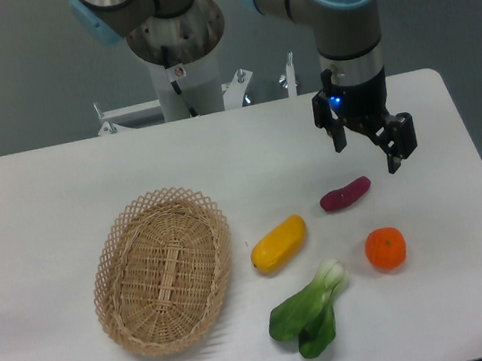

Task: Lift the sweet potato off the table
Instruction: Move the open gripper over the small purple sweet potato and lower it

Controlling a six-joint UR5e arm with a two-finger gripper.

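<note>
The sweet potato (345, 194) is a small slim magenta-purple tuber lying on the white table (36, 202), right of centre, tilted up toward the right. My gripper (368, 153) hangs high above and slightly behind its right end, fingers spread wide apart, open, with nothing between them. One finger (340, 137) is to the left and the other finger (395, 156) to the right. The gripper does not touch the tuber.
A plump yellow-orange vegetable (279, 244) lies left of the sweet potato. A round orange fruit (386, 249) sits below it, and a green bok choy (313, 311) near the front. An oval wicker basket (164, 270) stands at the left. The arm's base (178, 54) rises behind the table.
</note>
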